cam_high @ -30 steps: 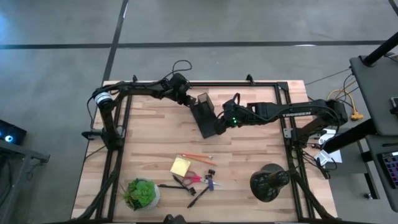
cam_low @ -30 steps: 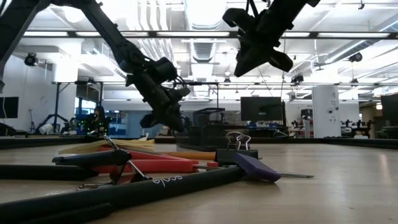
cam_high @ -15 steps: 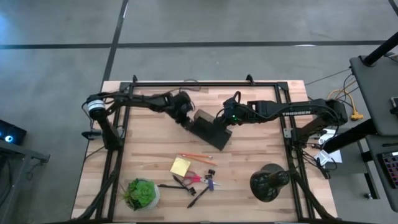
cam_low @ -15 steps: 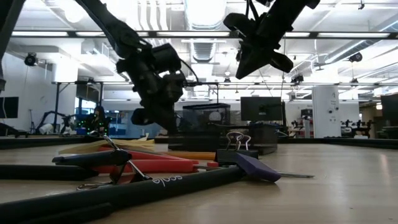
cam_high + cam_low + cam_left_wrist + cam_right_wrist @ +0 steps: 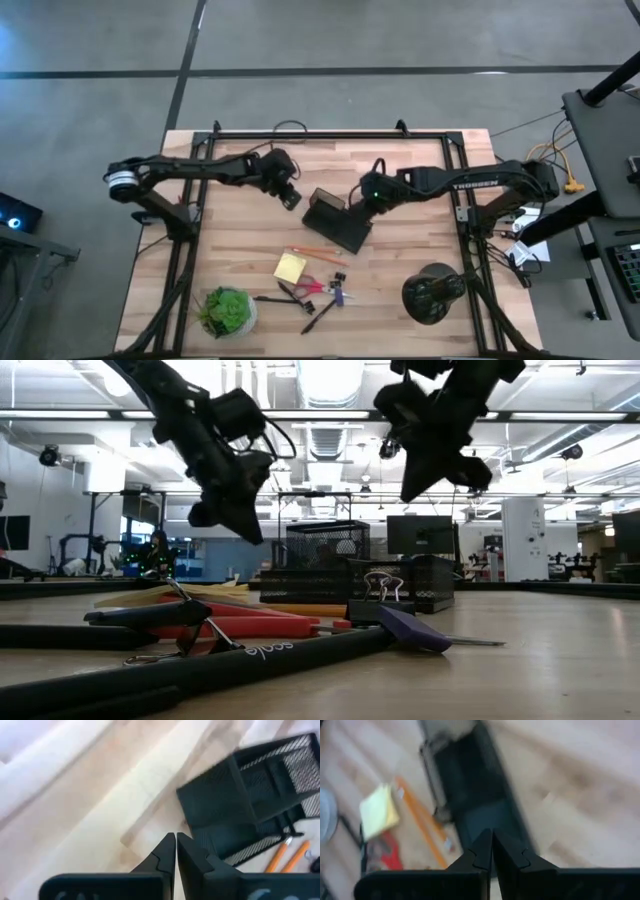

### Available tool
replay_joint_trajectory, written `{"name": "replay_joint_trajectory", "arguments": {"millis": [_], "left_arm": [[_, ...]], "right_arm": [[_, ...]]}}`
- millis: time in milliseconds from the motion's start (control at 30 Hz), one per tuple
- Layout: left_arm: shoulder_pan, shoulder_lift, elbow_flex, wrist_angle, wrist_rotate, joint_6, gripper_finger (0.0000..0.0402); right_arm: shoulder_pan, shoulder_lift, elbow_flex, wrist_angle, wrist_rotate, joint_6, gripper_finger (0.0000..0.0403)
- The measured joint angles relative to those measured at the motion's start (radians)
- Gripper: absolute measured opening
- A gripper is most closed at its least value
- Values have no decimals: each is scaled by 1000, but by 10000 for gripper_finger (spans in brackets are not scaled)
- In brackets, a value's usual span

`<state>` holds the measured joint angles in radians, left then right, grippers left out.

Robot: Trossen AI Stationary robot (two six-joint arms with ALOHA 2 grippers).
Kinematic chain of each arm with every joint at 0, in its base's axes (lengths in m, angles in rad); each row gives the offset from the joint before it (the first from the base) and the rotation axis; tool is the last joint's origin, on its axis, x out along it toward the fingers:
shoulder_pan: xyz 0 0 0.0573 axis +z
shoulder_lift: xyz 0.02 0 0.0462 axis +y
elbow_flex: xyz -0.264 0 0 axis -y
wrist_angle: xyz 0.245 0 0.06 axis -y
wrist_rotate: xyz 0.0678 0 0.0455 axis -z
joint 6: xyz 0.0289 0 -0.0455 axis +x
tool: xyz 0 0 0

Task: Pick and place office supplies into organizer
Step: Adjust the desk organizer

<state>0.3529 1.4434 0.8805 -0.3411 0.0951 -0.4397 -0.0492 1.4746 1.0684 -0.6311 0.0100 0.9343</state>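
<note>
Bright overhead ceiling lights, soft shadows, both wrist views motion-blurred, foreground defocused

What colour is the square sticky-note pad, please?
Yellow; the sticky-note pad shows best in the high view.

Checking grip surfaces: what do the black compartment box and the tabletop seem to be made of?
The black rectangular compartment box looks like matte black wire mesh, probably metal: light passes through its fine grid walls. The tabletop looks like pale wood, in joined strips with visible grain and a smooth finish.
</note>
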Motion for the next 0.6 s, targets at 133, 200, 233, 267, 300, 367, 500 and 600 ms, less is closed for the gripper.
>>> {"name": "replay_joint_trajectory", "arguments": {"millis": [133, 200, 233, 267, 300, 367, 500, 600], "left_arm": [[16, -45, -13, 1, -1, 0, 0], [20, -64, -19, -7, -1, -1, 0], [21, -68, -19, 5, -2, -1, 0], [21, -70, -19, 8, -3, -1, 0], [21, -71, -20, 4, -3, 0, 0], [21, -72, -20, 16, -3, -1, 0], [21, -72, -20, 24, -4, -1, 0], [21, -73, -19, 20, -4, -1, 0]], "right_arm": [[36, 0, -47, 20, -20, 46, 9], [43, 0, -79, 50, -29, 77, 9], [43, 0, -96, 77, -44, 86, 9], [43, 0, -114, 111, -64, 92, 9], [43, 2, -135, 153, -86, 98, 9], [41, 18, -166, 231, -129, 96, 9], [29, 86, -202, 256, -157, 103, 9], [29, 129, -206, 263, -122, 110, 9]]}}
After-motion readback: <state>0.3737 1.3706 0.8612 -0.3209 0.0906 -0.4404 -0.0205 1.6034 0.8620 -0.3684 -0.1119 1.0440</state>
